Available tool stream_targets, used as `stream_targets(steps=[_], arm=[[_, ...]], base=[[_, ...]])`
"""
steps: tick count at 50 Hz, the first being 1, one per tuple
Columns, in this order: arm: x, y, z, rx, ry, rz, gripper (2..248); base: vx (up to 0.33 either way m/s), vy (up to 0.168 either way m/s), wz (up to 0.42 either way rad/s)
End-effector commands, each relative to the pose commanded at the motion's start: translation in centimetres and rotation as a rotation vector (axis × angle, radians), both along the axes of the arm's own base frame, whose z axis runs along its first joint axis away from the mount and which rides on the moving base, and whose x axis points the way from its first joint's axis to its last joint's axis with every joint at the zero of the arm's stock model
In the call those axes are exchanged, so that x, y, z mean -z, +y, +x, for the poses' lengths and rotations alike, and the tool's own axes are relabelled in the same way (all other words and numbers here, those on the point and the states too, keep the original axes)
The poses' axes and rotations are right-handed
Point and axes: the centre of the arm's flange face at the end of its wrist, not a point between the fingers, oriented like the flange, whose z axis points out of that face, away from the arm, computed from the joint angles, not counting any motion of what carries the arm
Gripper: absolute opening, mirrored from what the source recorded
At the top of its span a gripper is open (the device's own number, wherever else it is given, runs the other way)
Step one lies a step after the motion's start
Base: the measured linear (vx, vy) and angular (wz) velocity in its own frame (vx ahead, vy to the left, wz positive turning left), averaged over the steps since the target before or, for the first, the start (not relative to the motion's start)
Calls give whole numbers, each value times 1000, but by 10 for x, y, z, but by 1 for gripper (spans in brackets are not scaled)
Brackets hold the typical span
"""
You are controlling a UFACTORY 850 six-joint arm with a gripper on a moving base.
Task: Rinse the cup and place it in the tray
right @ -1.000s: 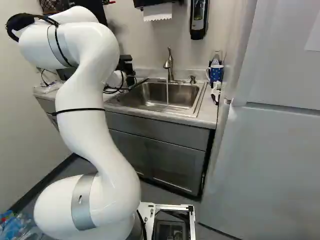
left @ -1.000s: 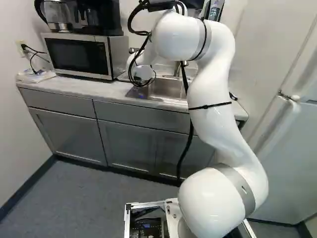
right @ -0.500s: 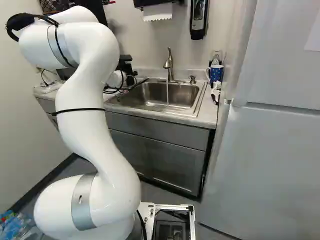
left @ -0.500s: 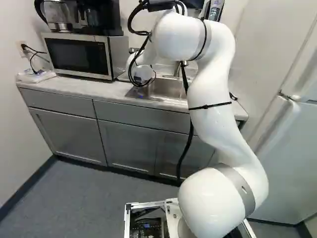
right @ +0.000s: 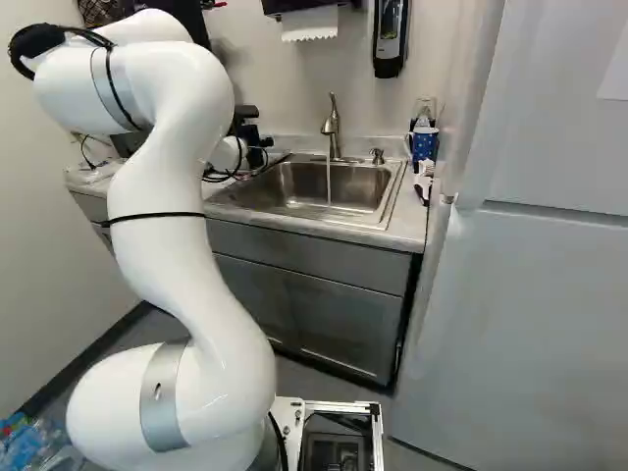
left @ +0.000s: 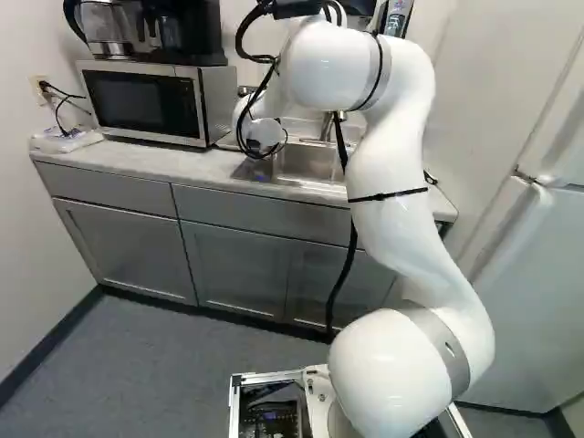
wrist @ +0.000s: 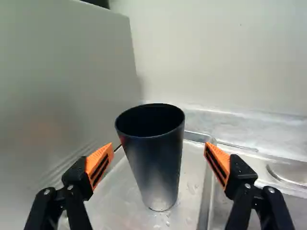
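Note:
A dark, tapered cup (wrist: 156, 160) stands upright with its mouth up on a shiny metal tray (wrist: 190, 194), where a few water drops lie around it. My gripper (wrist: 159, 155) is open, one orange-padded finger on each side of the cup and a visible gap between each pad and its wall. In both base views the arm's own end hides the fingers, the cup and most of the tray.
Right of the tray lies the sink (right: 329, 186), with water running from its faucet (right: 332, 126). The microwave (left: 151, 102) stands left of the arm's end. A blue mug (right: 424, 144) and a bottle stand at the counter's right end, near the fridge (right: 530, 294).
The upper part of the arm has shifted very slightly in the base views. The base, the counter and the things on it have stayed in place.

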Motion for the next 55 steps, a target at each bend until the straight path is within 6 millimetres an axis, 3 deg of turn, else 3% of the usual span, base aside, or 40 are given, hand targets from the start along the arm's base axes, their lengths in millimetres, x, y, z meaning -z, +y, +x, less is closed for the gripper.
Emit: stream_targets(steps=[55], arm=[[-64,1,-2,-14,-101,13,247]], base=[[0,0,0]])
